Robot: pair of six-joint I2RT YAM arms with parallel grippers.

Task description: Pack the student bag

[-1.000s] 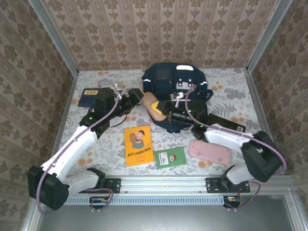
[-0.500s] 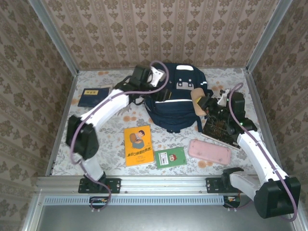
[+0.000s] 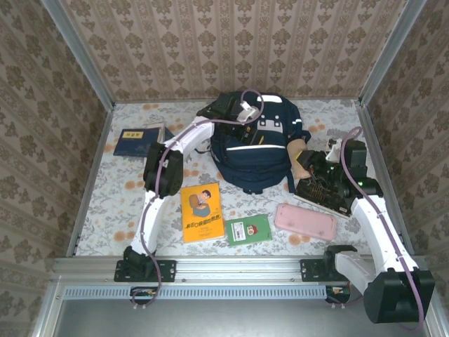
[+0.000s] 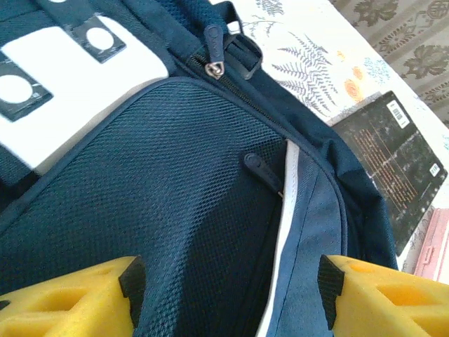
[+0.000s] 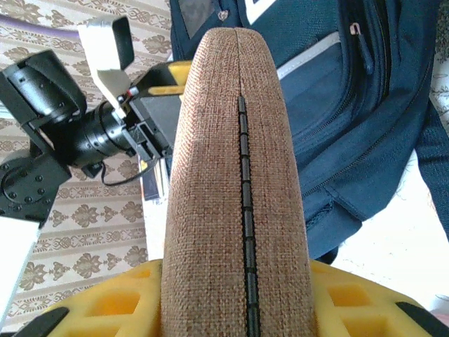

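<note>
We find the large navy-blue fabric backpack (image 3: 256, 165) lying flat at the far middle of the floral-patterned table (image 3: 105, 203). Our left gripper (image 4: 228, 281) hangs over its mesh panel, yellow foam pads (image 4: 393, 295) spread apart and gripping nothing. Just right of the bag, our right gripper (image 5: 238, 288) is clamped on a tan woven zip pouch (image 5: 235, 140). Nearer us lie an orange paper booklet (image 3: 201, 210), a small green rectangular book (image 3: 248, 229) and a pink rectangular case (image 3: 305, 221).

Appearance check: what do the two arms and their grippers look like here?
The left arm and right arm are white link shells joined by black joint housings, each trailing a purple cable. The left gripper and right gripper have blocky yellow fingers with recessed pockets; the left's end in black pads. A white box housing sits on the left wrist.
</note>
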